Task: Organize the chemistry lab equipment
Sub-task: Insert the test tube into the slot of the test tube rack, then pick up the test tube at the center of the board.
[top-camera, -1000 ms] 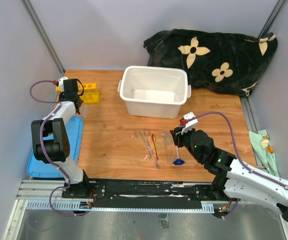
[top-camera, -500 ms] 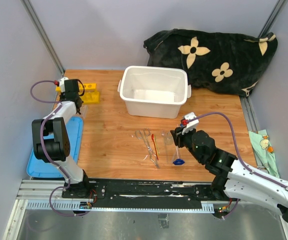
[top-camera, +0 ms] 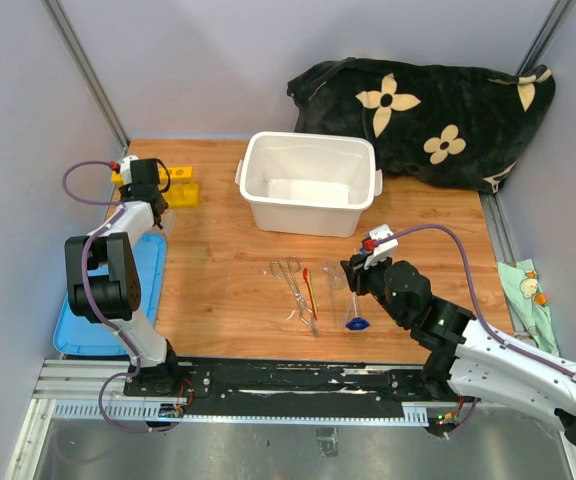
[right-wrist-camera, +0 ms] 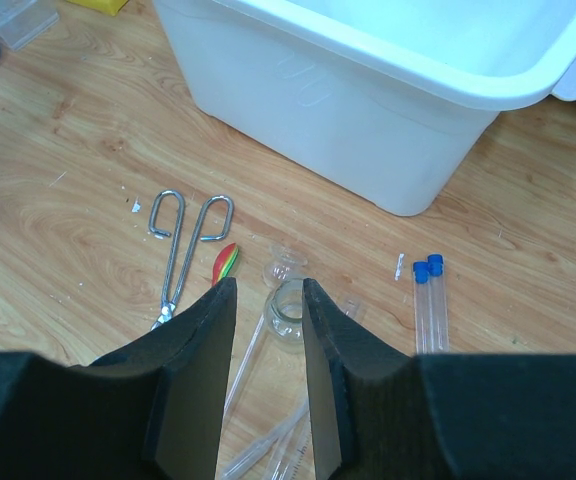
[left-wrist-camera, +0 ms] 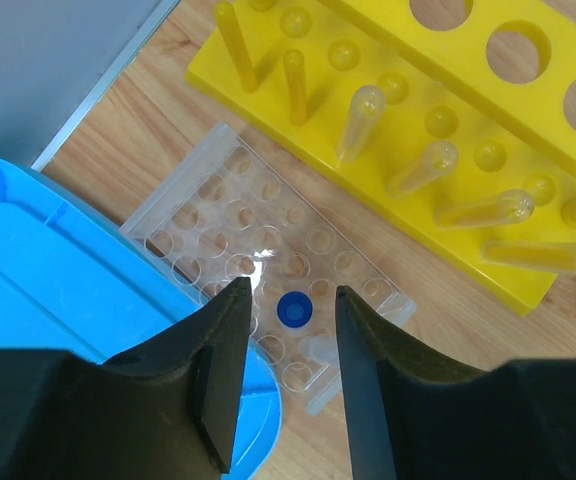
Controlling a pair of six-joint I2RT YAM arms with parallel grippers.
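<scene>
My left gripper (left-wrist-camera: 290, 295) is open above a clear well tray (left-wrist-camera: 230, 218) next to the yellow holed tube rack (left-wrist-camera: 438, 130). One blue-capped tube (left-wrist-camera: 294, 310) stands in the tray between my jaws. My right gripper (right-wrist-camera: 268, 288) is open over a small clear glass beaker (right-wrist-camera: 288, 318) on the table. Metal tweezers (right-wrist-camera: 183, 250) and the thin red-orange tool (right-wrist-camera: 224, 262) lie to its left. Two blue-capped tubes (right-wrist-camera: 429, 300) lie to its right. The blue-based glass piece (top-camera: 356, 322) lies by my right gripper (top-camera: 353, 275). My left gripper (top-camera: 146, 190) is at the far left.
The white plastic bin (top-camera: 258, 195) stands at the back middle, close behind the beaker. The blue lid (top-camera: 148, 270) lies at the left edge, right beside the clear tray. The black flower-patterned blanket (top-camera: 428, 110) fills the back right corner.
</scene>
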